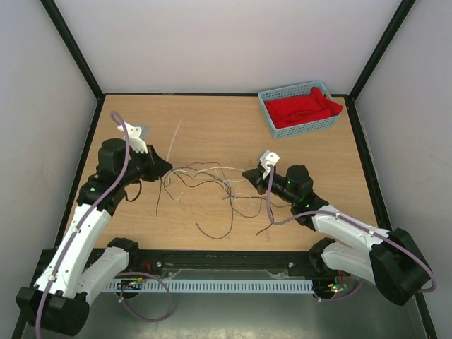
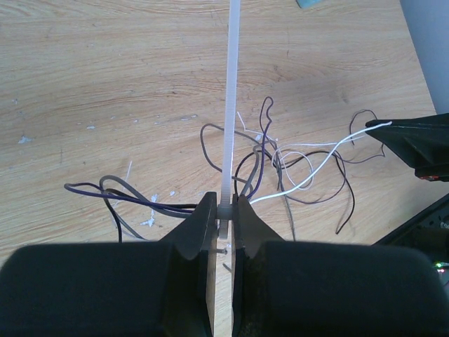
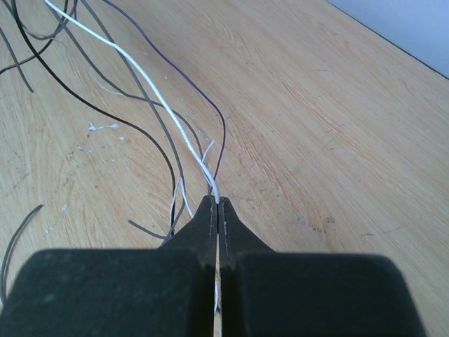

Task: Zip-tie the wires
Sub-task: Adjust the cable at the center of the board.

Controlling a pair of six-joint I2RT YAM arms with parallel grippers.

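Observation:
The wires lie in a loose, looping tangle at the middle of the table, between the two grippers. My left gripper sits at their left end, shut on the head end of the zip tie. That pale strip runs straight away from the jaws over the wires; from above, the zip tie points toward the back of the table. My right gripper is at the tangle's right end. In its wrist view the right gripper is shut on a white wire, with dark wires trailing beside it.
A blue basket holding a red cloth stands at the back right corner. Black frame posts and pale walls bound the table. The right gripper's black tip shows at the right edge of the left wrist view.

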